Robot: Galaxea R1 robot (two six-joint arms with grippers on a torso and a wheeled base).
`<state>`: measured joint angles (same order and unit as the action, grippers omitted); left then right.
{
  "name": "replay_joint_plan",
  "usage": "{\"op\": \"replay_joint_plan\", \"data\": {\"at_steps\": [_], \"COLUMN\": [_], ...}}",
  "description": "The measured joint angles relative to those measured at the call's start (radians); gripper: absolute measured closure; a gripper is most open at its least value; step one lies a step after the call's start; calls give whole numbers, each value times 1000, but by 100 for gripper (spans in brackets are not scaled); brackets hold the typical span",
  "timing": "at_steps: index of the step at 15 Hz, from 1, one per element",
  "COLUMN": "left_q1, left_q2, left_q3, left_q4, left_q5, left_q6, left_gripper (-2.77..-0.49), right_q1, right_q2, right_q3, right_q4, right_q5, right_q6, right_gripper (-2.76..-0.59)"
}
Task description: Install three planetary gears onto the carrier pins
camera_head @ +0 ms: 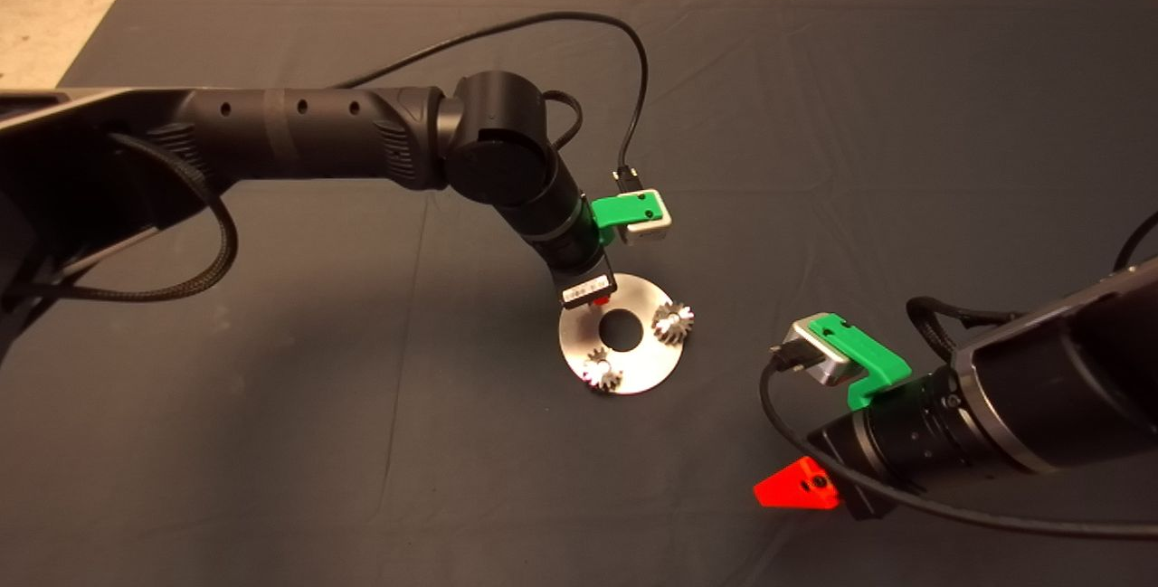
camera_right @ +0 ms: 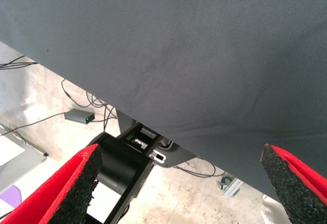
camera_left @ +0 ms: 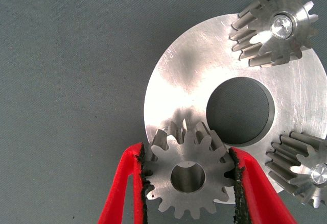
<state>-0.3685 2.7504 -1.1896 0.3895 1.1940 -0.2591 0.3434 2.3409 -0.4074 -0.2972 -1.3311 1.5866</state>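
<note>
Mat point(camera_head: 271, 442): left gripper point(camera_left: 190, 175) clamps gear point(camera_left: 188, 177) over disc point(camera_left: 179, 76).

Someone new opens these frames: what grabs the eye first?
The shiny round disc mid-mat, with two gears already seated on its pins. Next, the left tool, shut on a third gear right over the disc's edge. The right tool waits open at the mat's lower right.
</note>
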Motion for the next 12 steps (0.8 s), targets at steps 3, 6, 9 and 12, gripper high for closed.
{"op": "replay_joint_plan", "data": {"at_steps": [3, 6, 9, 12], "left_q1": [0, 0, 2, 6], "left_q2": [0, 0, 0, 9], "left_q3": [-2, -2, -2, -2], "left_q4": [0, 0, 0, 2], "left_q5": [-1, -3, -10, -10], "left_q6": [4, 5, 5, 4], "left_gripper": [-72, -72, -72, -72], "right_q1": [0, 0, 0, 0], "right_q2": [0, 0, 0, 0], "right_q3": [0, 0, 0, 0], "right_q4": [0, 0, 0, 0], "right_q5": [0, 0, 0, 0], "right_q6": [0, 0, 0, 0], "right_gripper": [-234, -234, -234, -234]}}
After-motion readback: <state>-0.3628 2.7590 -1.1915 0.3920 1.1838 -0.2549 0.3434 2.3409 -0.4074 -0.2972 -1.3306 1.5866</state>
